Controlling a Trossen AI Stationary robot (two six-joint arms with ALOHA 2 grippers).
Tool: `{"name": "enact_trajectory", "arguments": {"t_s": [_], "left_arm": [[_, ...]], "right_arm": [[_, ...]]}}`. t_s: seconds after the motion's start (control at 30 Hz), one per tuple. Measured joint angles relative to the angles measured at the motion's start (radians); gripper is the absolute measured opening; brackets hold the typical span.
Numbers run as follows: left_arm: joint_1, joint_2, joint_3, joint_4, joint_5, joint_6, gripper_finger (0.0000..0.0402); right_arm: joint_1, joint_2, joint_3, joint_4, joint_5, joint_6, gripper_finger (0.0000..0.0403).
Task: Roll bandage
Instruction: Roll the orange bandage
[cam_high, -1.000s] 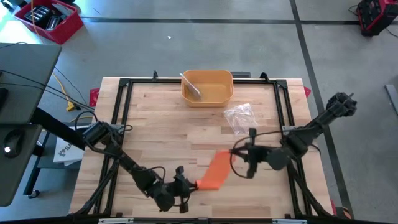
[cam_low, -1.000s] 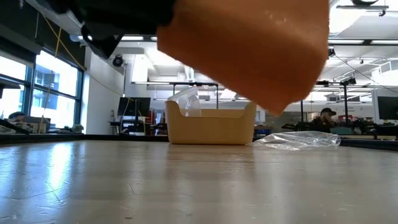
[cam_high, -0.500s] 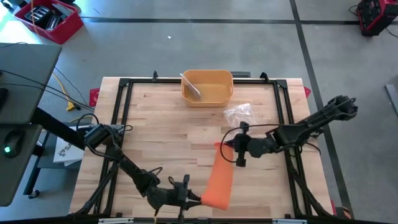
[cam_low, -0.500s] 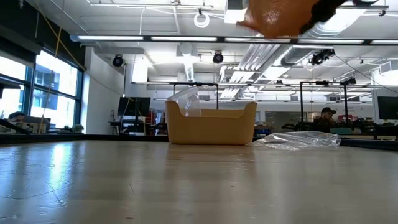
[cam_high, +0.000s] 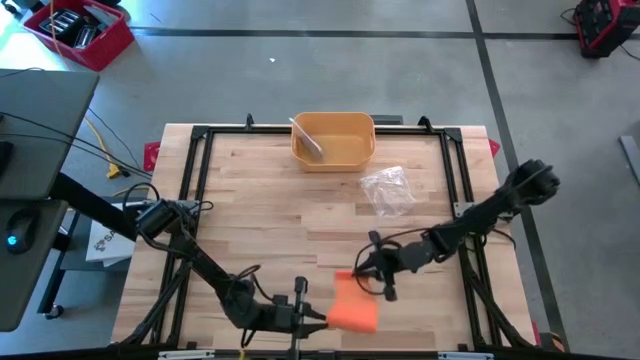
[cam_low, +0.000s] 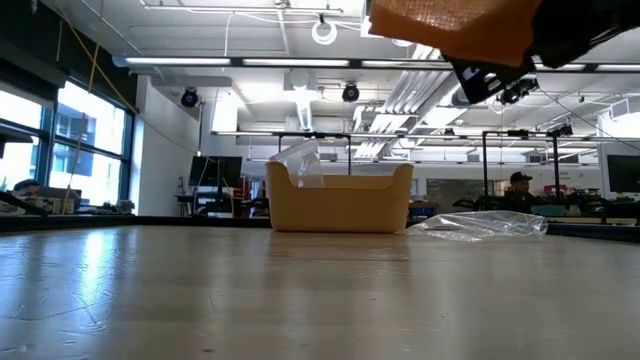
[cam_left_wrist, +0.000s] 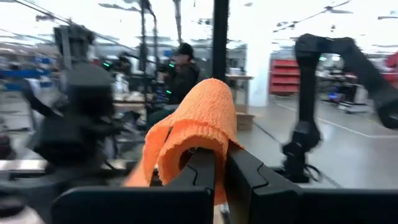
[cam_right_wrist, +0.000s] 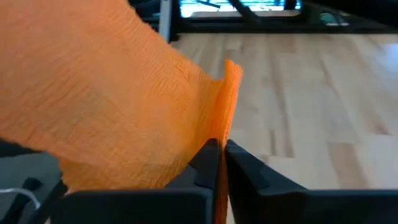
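Note:
An orange bandage (cam_high: 355, 308) hangs in the air near the table's near edge, between my two grippers. It also shows at the top of the low view (cam_low: 450, 25), well above the wood. In the left wrist view its end is curled into a loose roll (cam_left_wrist: 196, 130). My left gripper (cam_high: 318, 316) is shut on that rolled end from the left. My right gripper (cam_high: 357, 274) is shut on the bandage's other end, on its far side. My left gripper pinches the rolled end of the bandage (cam_left_wrist: 208, 149) between its two fingers. The fingers lie level and come from the table's left. The roll stands above the fingertips, lifted clear of the table. My right gripper pinches a thin edge at the bandage's free end (cam_right_wrist: 227, 118) between its two fingers, coming from the table's right and far side. The cloth spreads away from the fingers toward the left gripper, clear of the table. One layer or several, I cannot tell.
A yellow bin (cam_high: 333, 140) with a pale item inside stands at the far middle of the table. A crumpled clear plastic bag (cam_high: 385, 188) lies to the right of the middle. A black frame (cam_high: 200, 135) borders the wooden top.
My left gripper went toward the near edge and rightward with the rolled end. The bandage was first drawn out long between the grippers. Then my right gripper came toward the near edge and the left gripper, and the span of cloth between them is now much shorter.

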Motion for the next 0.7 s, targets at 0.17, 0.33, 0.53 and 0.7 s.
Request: {"name": "enact_trajectory", "arguments": {"t_s": [0.17,0.33,0.53,0.7], "left_arm": [[-0.002,0.000,0.046,-0.001,-0.111,0.052,0.0007],[-0.020,0.000,0.054,-0.024,-0.178,0.055,0.0007],[-0.024,0.000,0.054,-0.154,-0.216,-0.137,0.0007],[-0.001,0.000,0.055,-0.367,-0.245,-0.466,0.0007]], "right_arm": [[0.062,0.033,0.048,-0.021,0.010,0.028,0.0076],[0.128,0.009,0.058,-0.054,0.016,0.053,0.0150],[0.268,-0.028,0.058,-0.152,0.161,0.127,0.0164],[0.400,-0.022,0.080,-0.218,0.273,0.205,0.0165]]}}
